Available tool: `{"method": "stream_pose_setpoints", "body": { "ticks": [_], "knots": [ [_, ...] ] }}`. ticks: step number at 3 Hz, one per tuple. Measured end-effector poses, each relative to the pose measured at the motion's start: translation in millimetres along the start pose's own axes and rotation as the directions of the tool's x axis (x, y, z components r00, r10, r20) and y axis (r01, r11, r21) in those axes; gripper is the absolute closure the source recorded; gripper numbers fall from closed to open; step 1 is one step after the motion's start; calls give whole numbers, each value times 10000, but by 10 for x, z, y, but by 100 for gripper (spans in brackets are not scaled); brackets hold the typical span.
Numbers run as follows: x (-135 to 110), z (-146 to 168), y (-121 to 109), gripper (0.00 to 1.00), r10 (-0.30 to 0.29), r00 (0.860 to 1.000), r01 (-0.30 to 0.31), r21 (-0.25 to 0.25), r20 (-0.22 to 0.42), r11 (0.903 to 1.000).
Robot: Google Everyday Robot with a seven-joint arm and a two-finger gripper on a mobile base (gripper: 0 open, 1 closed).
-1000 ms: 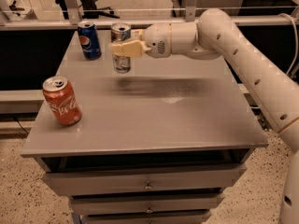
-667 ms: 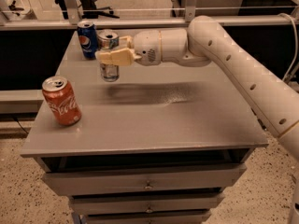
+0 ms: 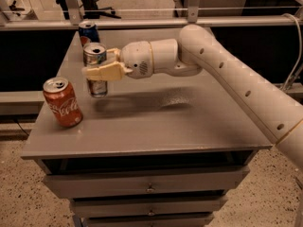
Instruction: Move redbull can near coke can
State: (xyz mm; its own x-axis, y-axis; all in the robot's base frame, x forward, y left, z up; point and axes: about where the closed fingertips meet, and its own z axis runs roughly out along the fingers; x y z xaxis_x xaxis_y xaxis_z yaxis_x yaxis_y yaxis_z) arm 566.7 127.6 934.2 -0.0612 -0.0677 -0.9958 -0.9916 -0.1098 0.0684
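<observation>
The cream-coloured fingers point(image 3: 106, 72) are closed around the redbull can point(image 3: 98, 87). One lies across the can's front, about halfway up its side, and the other shows behind its upper part, toward 1 o'clock. The gripper point(image 3: 96, 64) is over the left part of the grey table point(image 3: 189, 126), at about 10 o'clock from the table's middle. The slim silver can is upright in it with its open top facing up. A soft shadow lies on the tabletop toward 4 o'clock from the can's base. The base seems to hang just clear of the surface, though from this angle I cannot tell for sure that it is off the table.

The coke can point(image 3: 62, 103) stands upright on the table at about 8 o'clock from the held can, near the left edge. It is close to the held can but not touching it. A blue Pepsi can point(image 3: 88, 32) stands at 12 o'clock from the held can, near the far edge and partly hidden behind it.

Behind the fingers is the rounded white wrist point(image 3: 142, 60), which points toward 9 o'clock. From there the white arm point(image 3: 227, 74) bends and runs out of view toward 4 o'clock, crossing the table's right side.

Under the tabletop the front carries stacked drawers point(image 3: 150, 189) with small handles. A metal rail point(image 3: 142, 21) runs across behind the table at 12 o'clock, and a speckled floor point(image 3: 28, 202) shows below at 7 o'clock.
</observation>
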Motion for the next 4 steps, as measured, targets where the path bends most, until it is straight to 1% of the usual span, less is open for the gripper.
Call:
{"method": "stream_pose_setpoints", "body": {
  "ticks": [1,2,3,4],
  "knots": [
    [73,152,155,100,-44,10000,43,-763,-9,9971],
    [160,267,284,100,-149,9998,126,-1527,-137,9882],
    [254,345,397,82,-391,9980,268,-2295,-491,9729],
    [319,391,464,59,-607,9946,351,-2759,-845,9605]
  ]
}}
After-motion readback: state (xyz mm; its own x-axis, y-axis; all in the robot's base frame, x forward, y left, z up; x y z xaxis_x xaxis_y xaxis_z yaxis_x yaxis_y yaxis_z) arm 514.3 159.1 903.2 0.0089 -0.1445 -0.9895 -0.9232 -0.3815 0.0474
